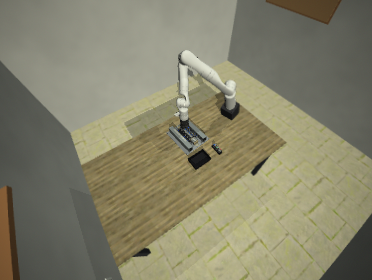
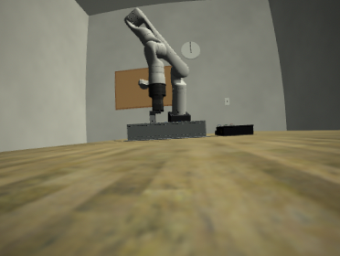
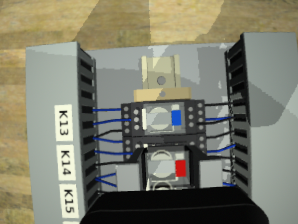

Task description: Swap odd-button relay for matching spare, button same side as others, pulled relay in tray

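Note:
In the wrist view my gripper [image 3: 166, 160] is shut on the relay with the red test button [image 3: 180, 168], its two grey fingers on either side of the relay's body. This relay is being lifted out of the row beside label K14 [image 3: 64, 165]. Just beyond it, beside K13 [image 3: 63, 122], is a relay with a blue button [image 3: 176, 117]. Past that is a beige end stop. In the top view the gripper [image 1: 183, 125] stands over the grey relay rack [image 1: 187, 136]. The spare relay [image 1: 217, 148] lies on the table to the right, and the black tray [image 1: 199, 160] is in front of the rack.
Black slotted wire ducts [image 3: 86, 125] run along both sides of the row, close to my fingers. The arm's base [image 1: 230, 110] stands at the table's far right. In the exterior view the rack [image 2: 166, 130] and a dark block sit far across the wooden table.

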`<state>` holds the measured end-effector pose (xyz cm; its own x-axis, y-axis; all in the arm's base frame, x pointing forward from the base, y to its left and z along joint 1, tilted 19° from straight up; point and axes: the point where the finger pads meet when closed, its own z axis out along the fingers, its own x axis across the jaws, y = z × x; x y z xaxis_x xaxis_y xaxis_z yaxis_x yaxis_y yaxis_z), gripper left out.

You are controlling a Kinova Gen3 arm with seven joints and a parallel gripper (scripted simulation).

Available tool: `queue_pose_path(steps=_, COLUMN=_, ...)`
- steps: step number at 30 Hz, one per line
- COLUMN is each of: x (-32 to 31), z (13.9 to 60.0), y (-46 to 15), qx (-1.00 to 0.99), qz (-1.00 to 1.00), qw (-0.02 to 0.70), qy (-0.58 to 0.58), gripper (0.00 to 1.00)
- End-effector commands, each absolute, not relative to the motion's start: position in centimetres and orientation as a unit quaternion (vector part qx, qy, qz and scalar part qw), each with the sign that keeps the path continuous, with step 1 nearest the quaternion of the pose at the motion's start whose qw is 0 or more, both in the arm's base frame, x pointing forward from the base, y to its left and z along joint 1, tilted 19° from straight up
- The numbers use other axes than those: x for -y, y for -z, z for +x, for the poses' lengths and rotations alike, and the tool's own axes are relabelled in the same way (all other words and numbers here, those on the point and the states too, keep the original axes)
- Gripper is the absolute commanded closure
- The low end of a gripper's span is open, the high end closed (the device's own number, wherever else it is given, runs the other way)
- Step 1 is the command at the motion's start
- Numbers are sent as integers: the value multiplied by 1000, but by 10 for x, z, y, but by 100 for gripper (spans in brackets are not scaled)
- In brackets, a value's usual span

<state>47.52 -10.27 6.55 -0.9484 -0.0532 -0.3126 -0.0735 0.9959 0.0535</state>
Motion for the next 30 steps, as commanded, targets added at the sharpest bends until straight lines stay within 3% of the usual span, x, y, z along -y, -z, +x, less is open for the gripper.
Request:
queue_pose_path(steps=1, x=104, z=475, y=-67, qx=-986, qz=-31, qw=159, qy=-31, gripper=100)
queue_pose_path(steps=30, x=105, z=472, y=-78, qx=-986, qz=-32, qw=158, qy=-31, gripper=100)
